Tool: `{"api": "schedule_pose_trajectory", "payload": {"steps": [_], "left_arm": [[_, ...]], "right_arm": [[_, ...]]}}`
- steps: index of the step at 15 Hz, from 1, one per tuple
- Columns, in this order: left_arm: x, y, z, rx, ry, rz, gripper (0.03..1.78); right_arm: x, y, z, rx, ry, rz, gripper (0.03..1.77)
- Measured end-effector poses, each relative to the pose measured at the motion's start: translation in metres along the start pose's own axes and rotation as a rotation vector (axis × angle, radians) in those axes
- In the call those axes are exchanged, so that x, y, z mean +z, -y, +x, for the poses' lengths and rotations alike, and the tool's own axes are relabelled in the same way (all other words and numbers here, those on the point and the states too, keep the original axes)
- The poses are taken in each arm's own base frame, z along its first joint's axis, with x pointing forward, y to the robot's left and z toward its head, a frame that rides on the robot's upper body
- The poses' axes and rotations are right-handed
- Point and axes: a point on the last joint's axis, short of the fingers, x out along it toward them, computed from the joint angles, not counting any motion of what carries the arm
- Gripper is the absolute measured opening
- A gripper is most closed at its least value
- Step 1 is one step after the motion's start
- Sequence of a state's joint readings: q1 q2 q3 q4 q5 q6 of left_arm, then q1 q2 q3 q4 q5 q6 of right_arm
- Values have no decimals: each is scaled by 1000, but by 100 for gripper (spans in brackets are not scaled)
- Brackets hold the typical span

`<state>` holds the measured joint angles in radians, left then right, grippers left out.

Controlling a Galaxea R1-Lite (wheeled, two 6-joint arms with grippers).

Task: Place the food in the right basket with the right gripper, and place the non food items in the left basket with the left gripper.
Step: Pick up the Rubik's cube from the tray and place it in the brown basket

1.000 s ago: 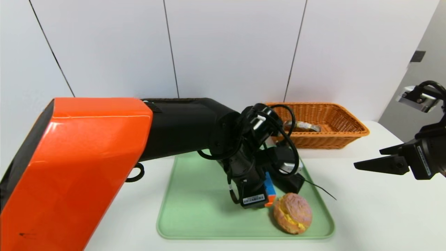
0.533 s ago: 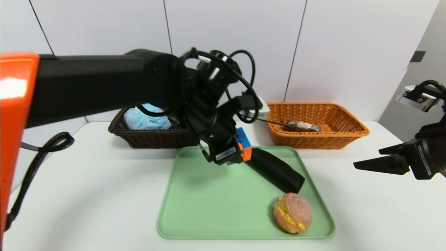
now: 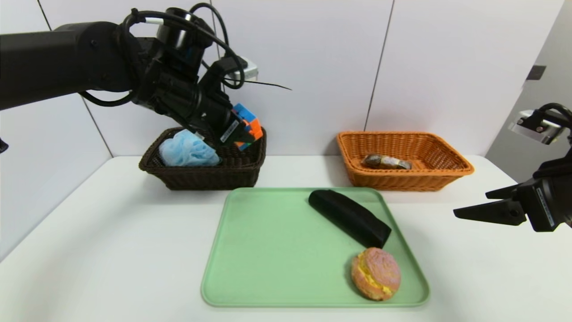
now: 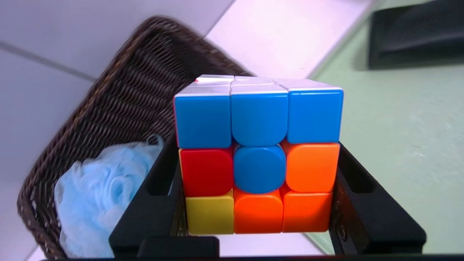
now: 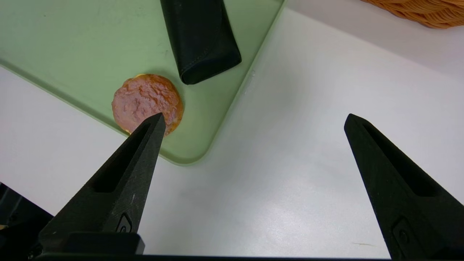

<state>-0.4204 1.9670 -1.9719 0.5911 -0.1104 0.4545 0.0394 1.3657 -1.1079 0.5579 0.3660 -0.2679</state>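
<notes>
My left gripper [image 3: 241, 129] is shut on the multicoloured puzzle cube [image 3: 246, 124] and holds it in the air over the right end of the dark brown left basket [image 3: 201, 172]. The cube [image 4: 258, 154] sits squarely between both jaws. The blue bath pouf [image 3: 187, 151] lies in that basket. On the green tray [image 3: 268, 250] rest the long black pouch [image 3: 348, 218] and the pinkish bun with yellow filling [image 3: 375, 273]. The chocolate pack [image 3: 385, 161] lies in the orange right basket [image 3: 404, 176]. My right gripper [image 3: 473, 203] hangs open over the table, right of the tray.
The baskets stand at the back of the white table against the wall. The tray's rim [image 5: 224, 119] runs close to my right gripper [image 5: 253, 121], with bare tabletop [image 5: 297, 174] under it.
My left arm has lifted the puzzle cube off the tray and swung it up, back and to the left, over the dark brown basket. The right arm has stayed put.
</notes>
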Motion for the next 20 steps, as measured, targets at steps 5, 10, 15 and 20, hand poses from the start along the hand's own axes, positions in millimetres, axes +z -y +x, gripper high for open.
{"api": "schedule_pose_trajectory", "payload": {"steps": [5,10,15,20], "left_arm": [[-25,-43,27,96,-3,-228,99],[-44,-54,68,109,-18,-286,99],[-62,-58,103,107,-40,-300,99],[-75,-57,120,93,-78,-312,106]], "right_arm": [[-4,0,2,3,-15,7,170],[-5,0,3,5,-20,9,170],[-8,1,6,8,-34,15,170],[-9,1,8,10,-41,17,170]]}}
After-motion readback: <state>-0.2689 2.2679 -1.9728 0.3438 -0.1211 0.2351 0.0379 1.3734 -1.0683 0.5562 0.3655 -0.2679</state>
